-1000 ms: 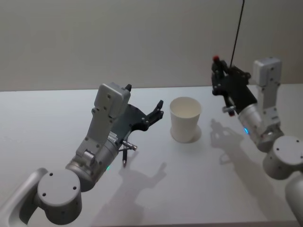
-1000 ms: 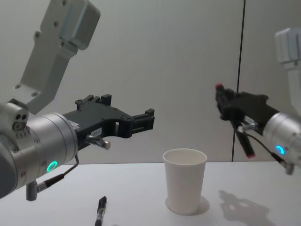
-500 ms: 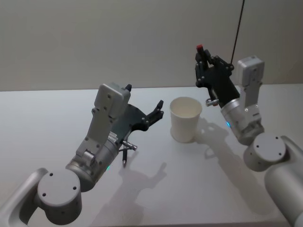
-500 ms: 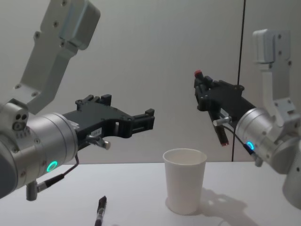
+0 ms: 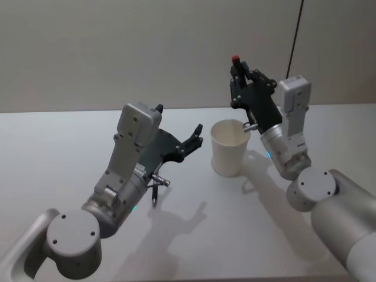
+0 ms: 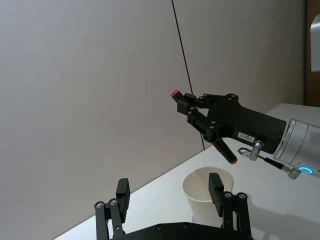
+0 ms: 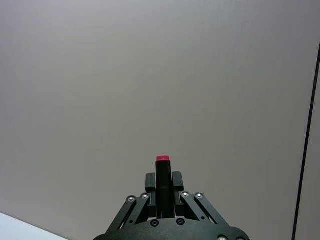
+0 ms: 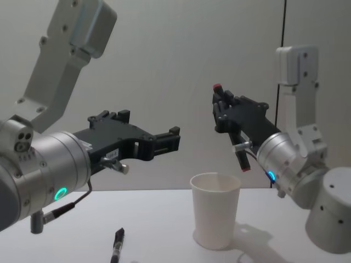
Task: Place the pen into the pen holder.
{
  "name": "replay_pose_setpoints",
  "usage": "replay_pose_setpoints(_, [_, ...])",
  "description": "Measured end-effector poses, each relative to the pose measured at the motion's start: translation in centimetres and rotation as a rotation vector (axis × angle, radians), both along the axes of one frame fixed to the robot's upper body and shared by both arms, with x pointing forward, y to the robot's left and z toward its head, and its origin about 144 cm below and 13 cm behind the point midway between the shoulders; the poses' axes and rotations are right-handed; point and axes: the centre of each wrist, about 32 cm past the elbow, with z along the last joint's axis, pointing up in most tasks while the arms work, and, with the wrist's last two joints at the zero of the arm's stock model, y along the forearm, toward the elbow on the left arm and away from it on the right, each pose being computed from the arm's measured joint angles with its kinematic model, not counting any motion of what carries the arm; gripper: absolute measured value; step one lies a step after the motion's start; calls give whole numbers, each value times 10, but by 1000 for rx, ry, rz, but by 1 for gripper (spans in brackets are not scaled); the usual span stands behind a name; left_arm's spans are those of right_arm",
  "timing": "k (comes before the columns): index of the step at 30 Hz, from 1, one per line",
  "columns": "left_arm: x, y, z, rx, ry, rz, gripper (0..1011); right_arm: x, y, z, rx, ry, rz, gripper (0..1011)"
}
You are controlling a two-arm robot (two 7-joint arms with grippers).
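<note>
white table, grey wall — thin black cable

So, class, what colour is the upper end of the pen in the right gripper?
Red, on a black pen; clearest in the right wrist view.

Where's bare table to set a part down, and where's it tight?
Free: the white table left of the left arm, and the near strip before the white paper cup. Tight: a black pen lies below the open left gripper; the right gripper holds a red-tipped pen above the cup.
</note>
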Motion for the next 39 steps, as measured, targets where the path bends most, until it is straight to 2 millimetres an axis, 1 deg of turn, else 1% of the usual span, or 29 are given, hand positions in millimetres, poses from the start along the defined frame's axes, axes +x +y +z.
replay_pose_setpoints(7, [0,0,0,0,0,0,1000,1,8,-7,1,-19,-3,178])
replay_pose_setpoints(21, [0,0,0,0,0,0,1000,-2,19,-13,0,-34,-16,178])
replay_pose_setpoints(39, [0,0,0,0,0,0,1000,-5,26,-17,-13,-29,-39,178])
